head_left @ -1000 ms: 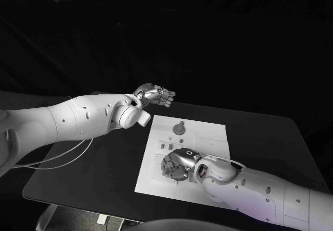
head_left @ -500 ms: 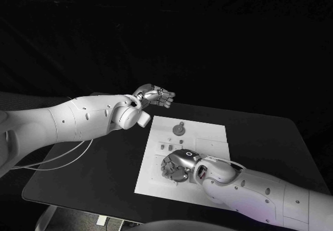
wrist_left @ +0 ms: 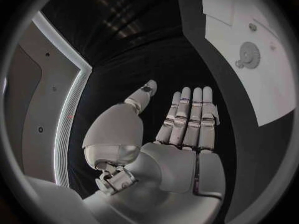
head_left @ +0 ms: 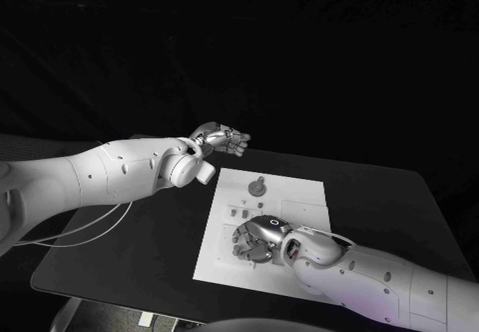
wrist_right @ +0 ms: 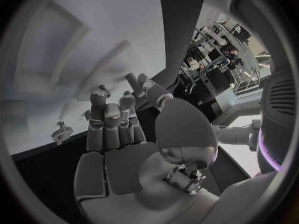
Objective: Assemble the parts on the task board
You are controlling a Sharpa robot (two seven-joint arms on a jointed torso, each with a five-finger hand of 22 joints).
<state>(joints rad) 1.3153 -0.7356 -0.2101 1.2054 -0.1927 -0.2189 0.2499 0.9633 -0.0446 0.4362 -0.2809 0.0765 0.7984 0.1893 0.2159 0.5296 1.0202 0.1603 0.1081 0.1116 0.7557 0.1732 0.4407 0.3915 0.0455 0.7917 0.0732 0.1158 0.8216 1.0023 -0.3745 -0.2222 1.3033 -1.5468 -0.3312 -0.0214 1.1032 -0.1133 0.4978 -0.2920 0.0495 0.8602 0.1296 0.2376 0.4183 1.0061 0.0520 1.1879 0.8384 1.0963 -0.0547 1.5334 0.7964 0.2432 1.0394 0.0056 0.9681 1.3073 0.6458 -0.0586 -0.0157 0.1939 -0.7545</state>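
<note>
**Spotter:** Where are the hands relative to the board?

**Operator:** My right hand (head_left: 257, 238) is over the near middle of the task board (head_left: 300, 194), fingers pointing down at it. From its wrist camera the fingers (wrist_right: 111, 119) are curled in toward the thumb with nothing between them that I can see. Whether they touch the board, I cannot tell.

**Spotter:** And the parts?

**Operator:** The gear-like part (head_left: 257, 187) stands on the far half of the board, just beyond the right hand. Several small parts (head_left: 239, 213) lie in a row between it and my fingers. I'd judge the right hand far nearer to all of them.

**Spotter:** The left?

**Operator:** The left hand (head_left: 226, 138) hangs off the board's far left corner above the black table (head_left: 130, 242), flat and holding nothing.

**Spotter:** Room?

**Operator:** A flat plate lies on the board to the right.
</note>
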